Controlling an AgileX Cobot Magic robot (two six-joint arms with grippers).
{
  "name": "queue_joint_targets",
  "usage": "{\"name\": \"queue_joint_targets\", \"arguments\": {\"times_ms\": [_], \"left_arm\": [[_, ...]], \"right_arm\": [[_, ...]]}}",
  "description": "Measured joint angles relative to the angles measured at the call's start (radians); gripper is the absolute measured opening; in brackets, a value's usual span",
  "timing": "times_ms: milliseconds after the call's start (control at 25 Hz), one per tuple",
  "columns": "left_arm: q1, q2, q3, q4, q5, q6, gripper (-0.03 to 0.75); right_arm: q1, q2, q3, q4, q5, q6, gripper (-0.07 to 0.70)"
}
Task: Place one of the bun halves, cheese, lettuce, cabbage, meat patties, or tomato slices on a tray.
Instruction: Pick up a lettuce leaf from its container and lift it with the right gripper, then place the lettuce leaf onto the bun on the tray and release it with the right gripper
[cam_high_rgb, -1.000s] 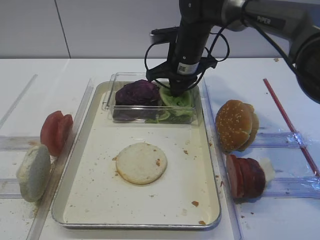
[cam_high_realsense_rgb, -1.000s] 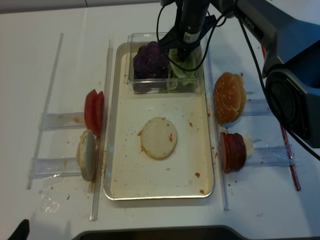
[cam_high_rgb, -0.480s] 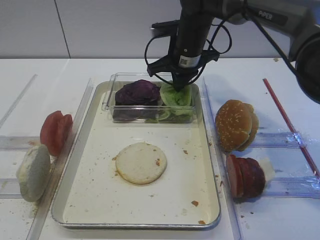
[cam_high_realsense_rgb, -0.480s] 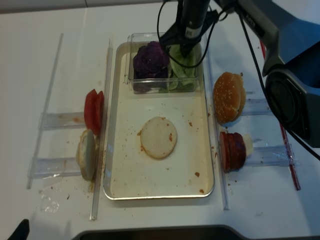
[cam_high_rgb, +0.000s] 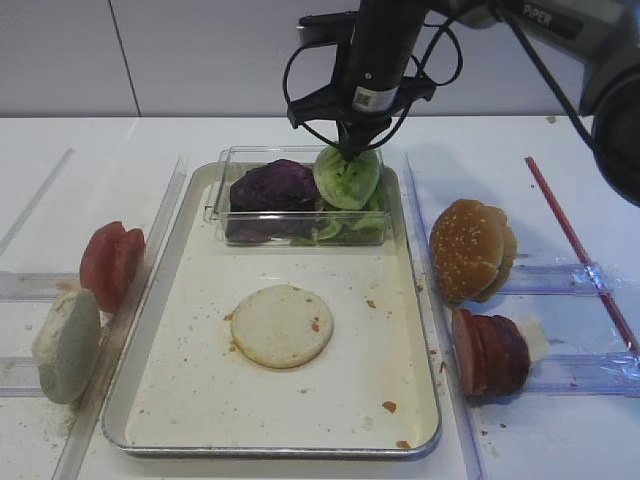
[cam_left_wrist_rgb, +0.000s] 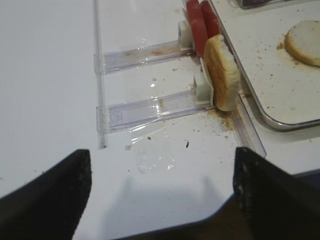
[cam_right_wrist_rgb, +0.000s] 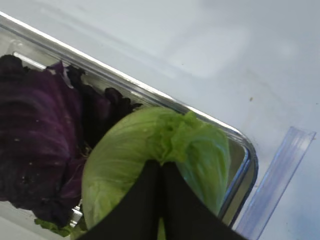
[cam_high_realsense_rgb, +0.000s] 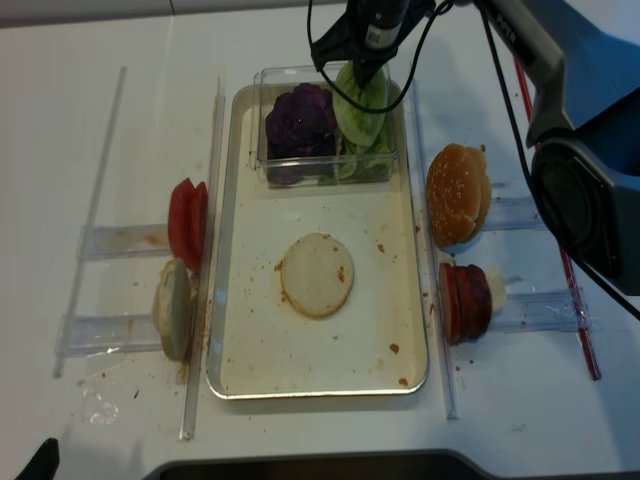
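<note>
right gripper (cam_high_rgb: 350, 152) clenched on a lettuce leaf (cam_high_rgb: 347, 178), hanging in the clear container (cam_high_rgb: 222, 205) at upper centre of frame. left gripper (cam_left_wrist_rgb: 160, 197) jaws spread, empty, lower frame. next: carry the leaf down-frame, lower onto the bun half (cam_high_rgb: 282, 326) on the tray (cam_high_rgb: 180, 400), release low so it lands flat.

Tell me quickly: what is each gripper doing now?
Left gripper: open, holding nothing.
Right gripper: shut on lettuce leaf.

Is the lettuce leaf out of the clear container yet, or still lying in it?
Not yet. The lettuce leaf hangs pinched in the shut right gripper, lifted a little but still within the clear container rim, with more greens left inside.
</note>
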Motion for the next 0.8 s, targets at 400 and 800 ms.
{"name": "queue_joint_targets", "arguments": {"times_ms": [400, 800], "left_arm": [[0.000, 0.000, 0.000, 0.000, 0.000, 0.000, 0.533], [0.000, 0.000, 0.000, 0.000, 0.000, 0.000, 0.533]], "right_arm": [[0.000, -0.068, -0.002, 0.002, 0.004, 0.000, 0.018], [0.034, -0.110, -0.002, 0.004, 0.007, 0.001, 0.018]]}}
